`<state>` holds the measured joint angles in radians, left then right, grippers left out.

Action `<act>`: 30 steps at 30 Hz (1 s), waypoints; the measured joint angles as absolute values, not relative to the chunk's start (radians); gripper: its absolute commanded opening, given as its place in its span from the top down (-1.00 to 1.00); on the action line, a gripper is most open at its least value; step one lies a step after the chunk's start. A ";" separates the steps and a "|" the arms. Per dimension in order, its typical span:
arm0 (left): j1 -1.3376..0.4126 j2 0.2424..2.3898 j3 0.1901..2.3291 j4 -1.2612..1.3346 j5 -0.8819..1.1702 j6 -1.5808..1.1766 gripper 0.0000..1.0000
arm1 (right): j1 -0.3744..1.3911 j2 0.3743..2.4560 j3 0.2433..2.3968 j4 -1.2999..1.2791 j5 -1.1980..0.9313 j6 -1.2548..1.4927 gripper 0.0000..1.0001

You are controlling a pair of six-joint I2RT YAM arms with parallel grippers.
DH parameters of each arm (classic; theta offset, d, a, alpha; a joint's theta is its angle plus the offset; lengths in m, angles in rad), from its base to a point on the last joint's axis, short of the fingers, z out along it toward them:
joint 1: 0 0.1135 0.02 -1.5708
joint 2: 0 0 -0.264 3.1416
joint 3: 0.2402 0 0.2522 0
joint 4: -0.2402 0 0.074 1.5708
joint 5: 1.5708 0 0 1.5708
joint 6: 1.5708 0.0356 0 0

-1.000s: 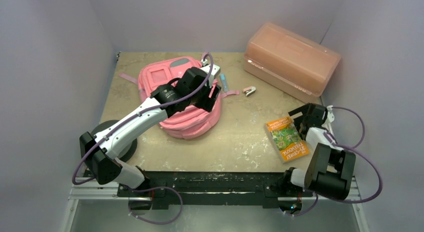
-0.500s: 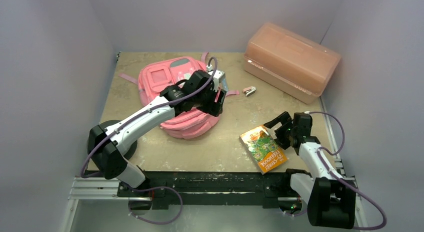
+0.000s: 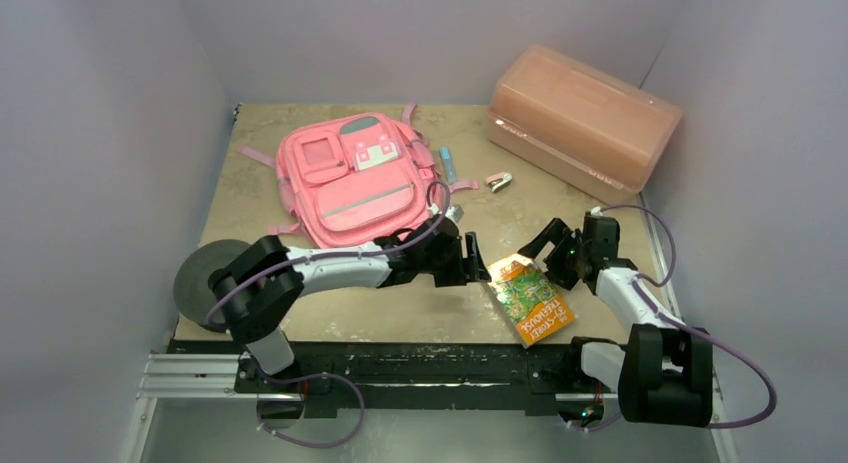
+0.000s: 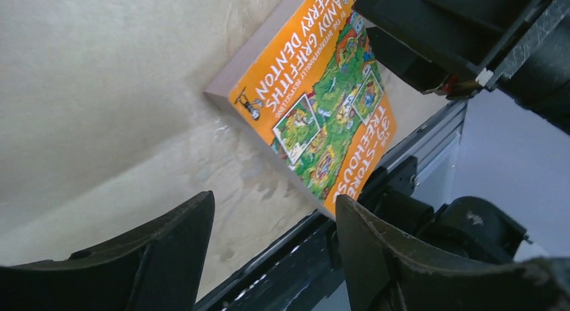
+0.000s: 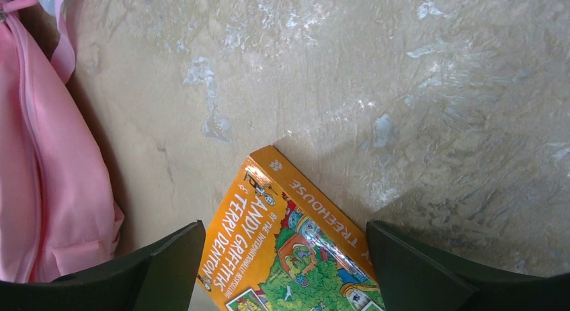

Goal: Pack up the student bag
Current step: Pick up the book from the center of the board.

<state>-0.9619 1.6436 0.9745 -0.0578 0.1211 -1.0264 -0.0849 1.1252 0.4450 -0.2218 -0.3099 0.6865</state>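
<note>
The student bag [image 3: 345,188] lies flat on the far left part of the table [image 3: 400,308], front pockets and grey-and-white patches facing up. Its long axis runs from far to near, leaning a little to the right at the near end. The top, with its loop, points at the back wall, and the bottom points toward the arms. Pink straps stick out on both sides. In the right wrist view its pink edge [image 5: 40,156] shows at the left border.

Just past the bag's near right corner, the left gripper [image 3: 478,268] reaches low over the table with its jaws apart and nothing between them. In its own camera the two dark fingers [image 4: 154,257] frame bare tabletop, with the book [image 4: 316,116] lying beyond them.

The book [image 3: 530,301], an orange paperback, lies cover up near the front edge, well apart from the bag. Its long axis runs diagonally from far left to near right. The right gripper [image 3: 542,255] hangs over the book's far end, jaws spread wide and released. Its camera shows the book's corner [image 5: 289,257] between the fingers [image 5: 168,264]; I cannot tell whether they touch it.

Right of the bag lie a small blue stick [image 3: 449,164] and a small pink-and-white clip [image 3: 498,181]. A plastic box [image 3: 580,118] sits in the far right corner, and a dark disc [image 3: 200,278] sits at the near left edge.
</note>
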 measured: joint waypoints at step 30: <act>-1.028 1.914 1.079 0.110 0.023 -1.348 0.23 | -0.080 1.202 0.424 -0.037 -0.453 0.596 -0.88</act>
<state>-1.0283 1.9141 1.0794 0.1104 0.0227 -1.3479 -0.0795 1.2022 0.4240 -0.0372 -0.4530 0.5964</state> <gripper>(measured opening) 0.395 0.939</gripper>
